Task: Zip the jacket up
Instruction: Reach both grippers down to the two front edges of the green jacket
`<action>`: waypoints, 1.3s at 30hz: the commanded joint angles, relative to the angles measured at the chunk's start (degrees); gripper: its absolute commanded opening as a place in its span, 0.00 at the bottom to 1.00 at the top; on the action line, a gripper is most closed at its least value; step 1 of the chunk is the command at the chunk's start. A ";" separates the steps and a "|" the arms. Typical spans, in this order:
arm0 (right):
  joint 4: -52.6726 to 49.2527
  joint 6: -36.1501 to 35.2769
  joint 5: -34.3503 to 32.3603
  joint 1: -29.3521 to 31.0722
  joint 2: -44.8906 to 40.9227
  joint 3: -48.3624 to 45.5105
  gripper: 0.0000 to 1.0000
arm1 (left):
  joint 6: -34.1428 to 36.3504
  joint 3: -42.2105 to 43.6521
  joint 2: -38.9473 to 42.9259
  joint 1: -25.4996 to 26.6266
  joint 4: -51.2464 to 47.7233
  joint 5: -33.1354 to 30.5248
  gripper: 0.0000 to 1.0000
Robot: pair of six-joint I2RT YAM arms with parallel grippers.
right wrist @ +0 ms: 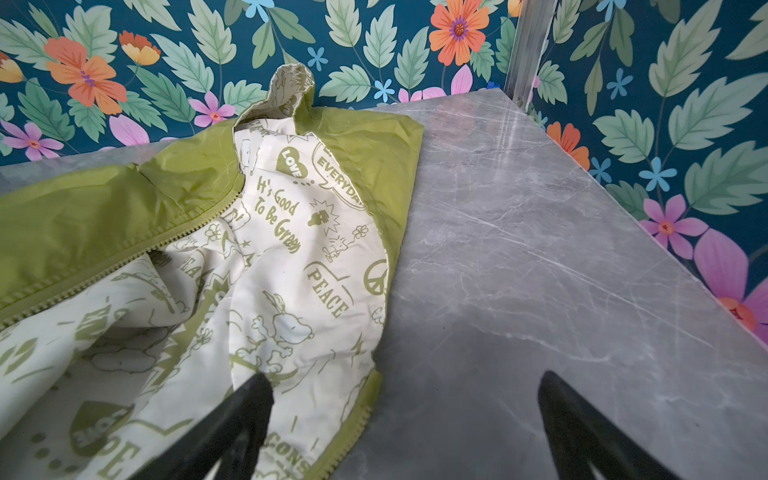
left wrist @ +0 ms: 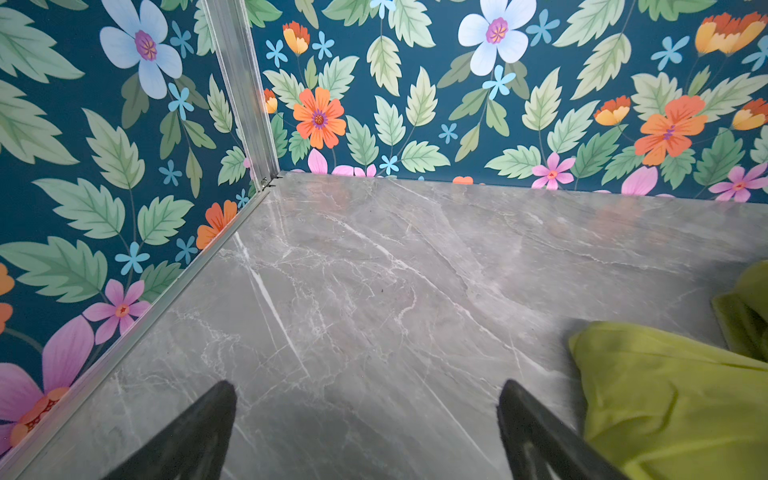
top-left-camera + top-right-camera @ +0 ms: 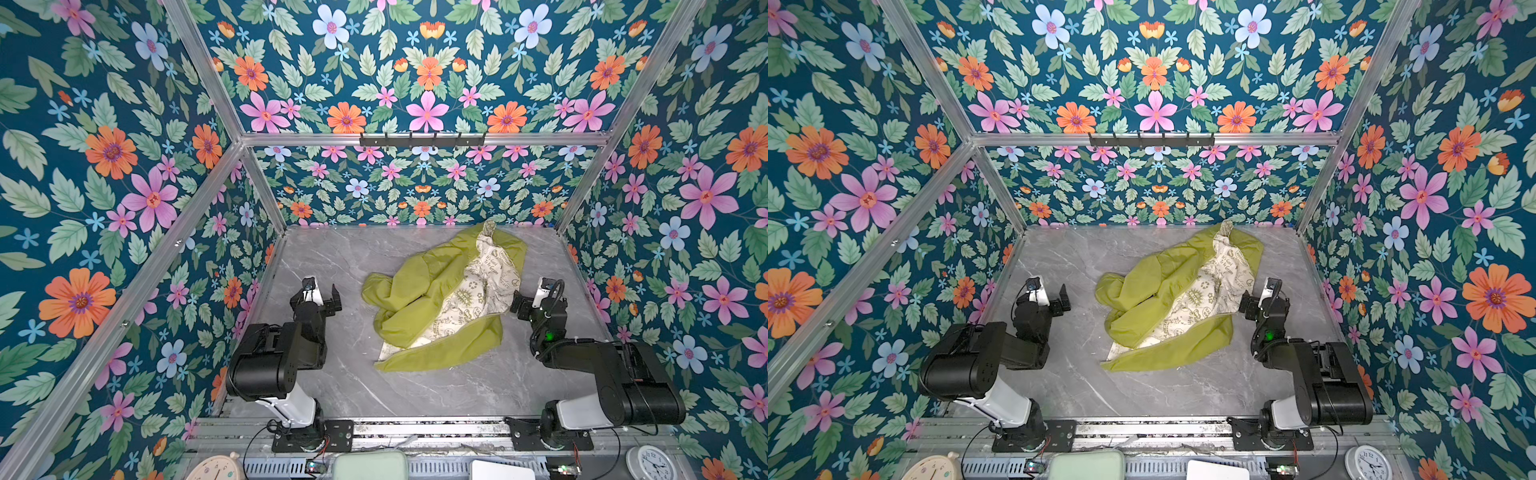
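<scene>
The jacket [image 3: 419,299] [image 3: 1154,299] lies crumpled and unzipped mid-table, its lime-green shell folded over itself and its cream printed lining [image 1: 291,249] exposed. Two green zipper edges lie apart: one [image 1: 124,257] along the shell, the other [image 1: 357,415] by the lining's edge. My right gripper [image 1: 404,377] [image 3: 534,297] hovers open at the jacket's right edge, one finger above the lining, the other above bare table. My left gripper [image 2: 368,388] [image 3: 320,297] is open over bare table, left of a green fold [image 2: 665,395]. Neither touches the fabric.
The grey marble table [image 3: 332,257] is boxed in by floral walls and aluminium posts [image 2: 241,91]. A black hook rack [image 3: 422,140] hangs on the rear rail. Clocks [image 3: 650,461] [image 3: 212,467] sit beyond the front edge, behind the arm bases.
</scene>
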State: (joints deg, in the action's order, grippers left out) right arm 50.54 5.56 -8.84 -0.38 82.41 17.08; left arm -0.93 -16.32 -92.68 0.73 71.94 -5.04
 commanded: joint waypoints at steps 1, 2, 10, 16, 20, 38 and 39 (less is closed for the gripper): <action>1.27 -0.66 -0.51 0.03 0.12 0.22 0.99 | 0.64 0.01 0.11 -0.09 0.14 -0.02 1.00; 1.31 -0.64 -0.48 0.03 0.12 0.20 0.99 | 0.66 -0.12 0.11 -0.11 0.04 -0.14 1.00; -41.01 11.47 -2.42 0.69 -20.86 15.14 0.99 | -8.97 -18.27 24.67 7.20 -46.81 -14.50 1.00; -50.83 32.02 26.73 -1.90 -35.16 15.21 0.99 | -26.38 -28.53 26.65 7.25 -61.01 15.09 1.00; -64.53 37.88 25.72 7.26 -37.63 15.70 0.99 | -21.58 -32.19 25.81 22.87 -72.90 1.96 1.00; -65.42 49.52 5.91 37.09 -13.93 17.66 0.79 | -12.80 -39.49 1.99 47.17 -80.74 -5.82 0.98; -64.75 49.62 5.70 37.03 -12.73 17.89 0.77 | -12.59 -39.97 0.76 47.21 -80.85 -5.20 0.98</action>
State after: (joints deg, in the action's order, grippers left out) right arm -16.86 53.78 -0.99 36.58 67.79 34.24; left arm -15.57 -55.29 -89.69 47.79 -6.92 -8.49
